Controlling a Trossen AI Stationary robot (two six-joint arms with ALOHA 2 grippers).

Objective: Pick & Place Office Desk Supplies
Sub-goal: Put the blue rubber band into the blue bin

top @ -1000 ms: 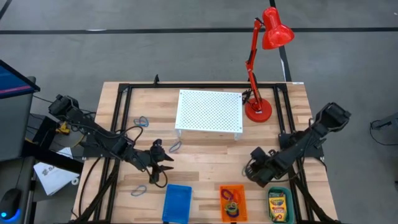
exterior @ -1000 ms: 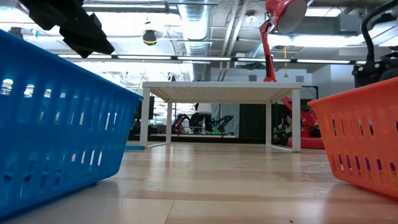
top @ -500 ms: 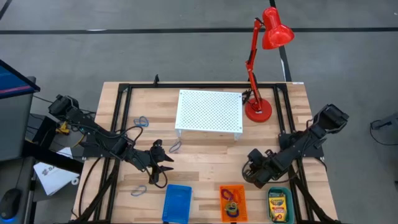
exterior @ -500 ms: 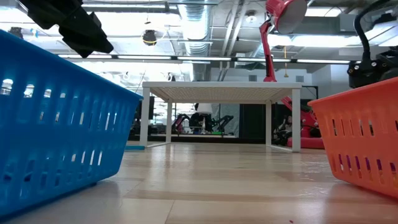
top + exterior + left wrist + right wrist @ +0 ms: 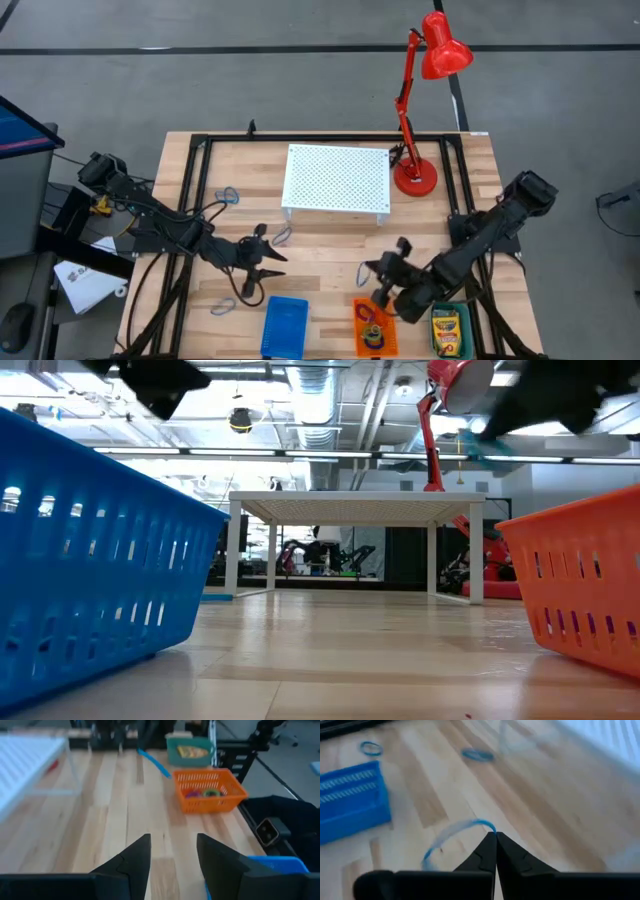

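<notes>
Just above the small orange slotted plastic basket [image 5: 375, 324] at the table's near edge, the right gripper [image 5: 385, 284] hangs on an arm stretched in low from the right side. Its two dark fingers [image 5: 487, 851] are pressed together on a thin blue oval loop [image 5: 457, 834], which sticks out from the tips and dangles over the wood, clear of the table. The orange basket already has a few coloured loops in it, and the green basket [image 5: 448, 331] beside it holds a yellow-green crayon box [image 5: 446, 326].

The left gripper [image 5: 262, 258] hovers over bare planks just behind the blue slotted plastic basket [image 5: 285, 325], arm angled in from the left, fingers [image 5: 134, 860] spread apart with nothing between them.

More blue-grey loops are on the table: one [image 5: 281, 235] by the front leg of the white perforated metal stand [image 5: 336, 178], one [image 5: 227, 195] farther back left, one [image 5: 222, 306] left of the blue basket.
</notes>
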